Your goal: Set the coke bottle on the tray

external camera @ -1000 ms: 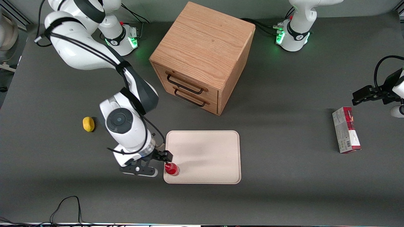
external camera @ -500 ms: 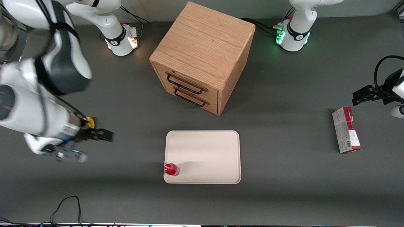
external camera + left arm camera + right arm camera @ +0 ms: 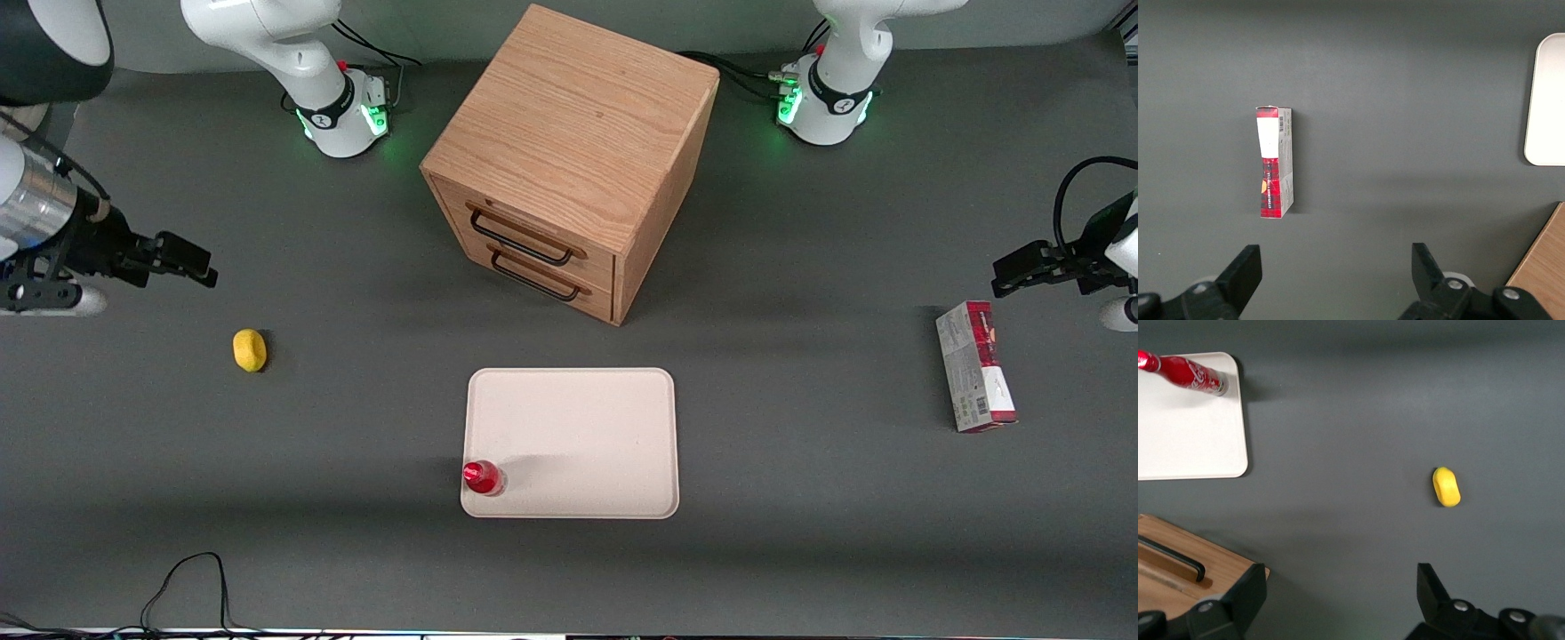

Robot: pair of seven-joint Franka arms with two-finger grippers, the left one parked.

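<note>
The dark grey surface (image 3: 800,498) carries a wooden two-drawer cabinet (image 3: 573,160) farther from the front camera than the cream tray (image 3: 587,436), which lies flat in front of its drawers. A yellow lemon-like object (image 3: 250,349) rests toward the working arm's end, and a red-and-grey carton (image 3: 975,366) lies on its side toward the parked arm's end. The gripper (image 3: 182,260) hangs above the surface near the lemon-like object, its fingers (image 3: 1245,597) spread apart, holding nothing.

Your front view looks steeply down over the whole table (image 3: 800,551). Both wrist views face straight down from high up — each shares the tray (image 3: 578,427) (image 3: 1185,447) (image 3: 1548,100) with it.

The gripper (image 3: 182,262) hangs at the working arm's end.
</note>
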